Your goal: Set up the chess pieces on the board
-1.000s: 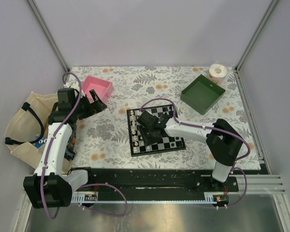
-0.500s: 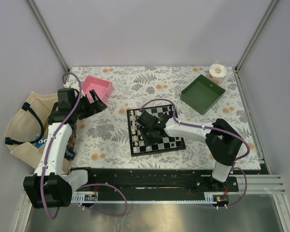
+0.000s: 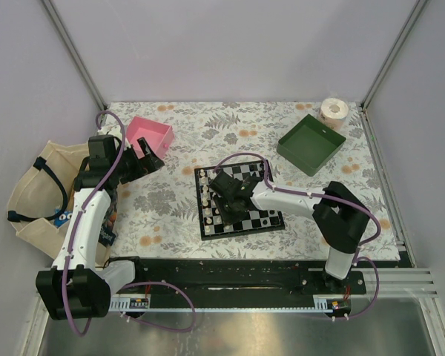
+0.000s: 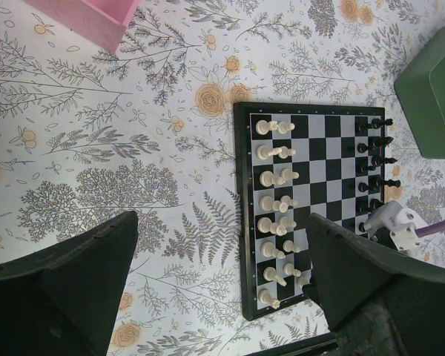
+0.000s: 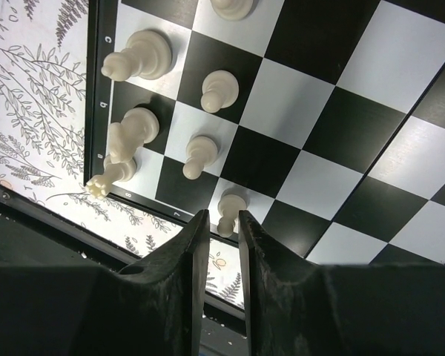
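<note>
We judge the step in hand to be seating a white pawn (image 5: 232, 206) on its square at the near left corner of the board (image 5: 282, 93). The right gripper (image 5: 219, 215) hangs low over it. Its jaws are narrowed to a slit with the pawn at their tips, and we cannot tell whether they pinch it or merely flank it. The pawn looks tilted, so we would stand it upright and centre it on its square before letting go. Then we would lift straight up, so the jaws do not brush the white pieces (image 5: 219, 89) standing close by on the left. The black pieces (image 4: 378, 156) line the board's right side. The left gripper (image 4: 222, 219) hovers over the bench (image 4: 96, 148) near the pink tray (image 3: 152, 133), jaws wide and empty, well apart from the board. We would leave it out of the way.
</note>
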Robot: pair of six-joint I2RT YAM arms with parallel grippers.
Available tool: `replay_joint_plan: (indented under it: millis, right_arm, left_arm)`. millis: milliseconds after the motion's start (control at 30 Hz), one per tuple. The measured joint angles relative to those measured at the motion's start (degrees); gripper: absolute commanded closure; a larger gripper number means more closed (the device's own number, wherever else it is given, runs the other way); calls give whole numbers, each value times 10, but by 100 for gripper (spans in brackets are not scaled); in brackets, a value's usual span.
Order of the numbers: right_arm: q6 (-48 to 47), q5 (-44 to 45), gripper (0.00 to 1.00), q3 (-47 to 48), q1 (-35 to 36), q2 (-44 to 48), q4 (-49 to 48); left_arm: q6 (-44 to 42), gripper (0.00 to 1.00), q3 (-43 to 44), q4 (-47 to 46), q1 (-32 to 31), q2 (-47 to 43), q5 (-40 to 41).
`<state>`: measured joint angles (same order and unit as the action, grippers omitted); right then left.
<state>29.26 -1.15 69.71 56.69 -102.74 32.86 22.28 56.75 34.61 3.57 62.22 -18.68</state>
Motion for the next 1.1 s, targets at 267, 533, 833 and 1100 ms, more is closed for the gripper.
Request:
replay_joint_plan:
  millis: [267, 533, 833, 1100]
  right_arm:
    - [0, 0, 87, 0, 0, -5, 4]
    - [0, 0, 87, 2, 7, -5, 4]
    - [0, 0, 87, 12, 21, -5, 2]
    - [2, 0, 87, 16, 22, -13, -1]
  left_arm:
    - [0, 1, 0, 0, 0, 0, 0]
    - [0, 1, 0, 0, 0, 0, 0]
    - [0, 1, 0, 0, 0, 0, 0]
    - [0, 1, 0, 0, 0, 0, 0]
